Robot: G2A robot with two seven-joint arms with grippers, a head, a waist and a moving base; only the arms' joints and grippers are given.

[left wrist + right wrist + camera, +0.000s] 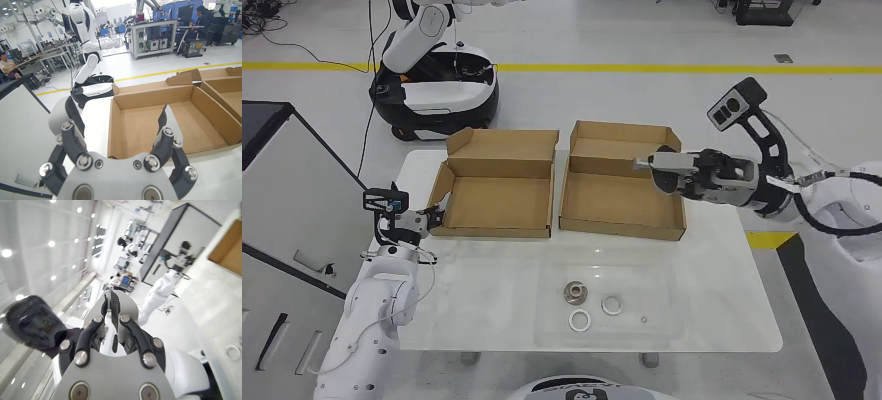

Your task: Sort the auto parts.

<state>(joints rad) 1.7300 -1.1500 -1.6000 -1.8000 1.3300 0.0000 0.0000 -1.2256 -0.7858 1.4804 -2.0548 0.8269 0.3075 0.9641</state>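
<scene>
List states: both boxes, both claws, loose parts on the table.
Left box: open, empty.
Right box: open, nothing visible inside.
Left claw: open, empty, at left box's edge.
Right claw: shut on a bolt, above right box.
Metal hub: loose on table.
Two white rings: loose on table.

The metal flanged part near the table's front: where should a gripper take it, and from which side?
Probably by the raised centre hub of the metal flanged part, coming straight down from above. Its wide flange seems to lie flat on the table, leaving little edge to pinch, and a white ring sits close beside it.
</scene>
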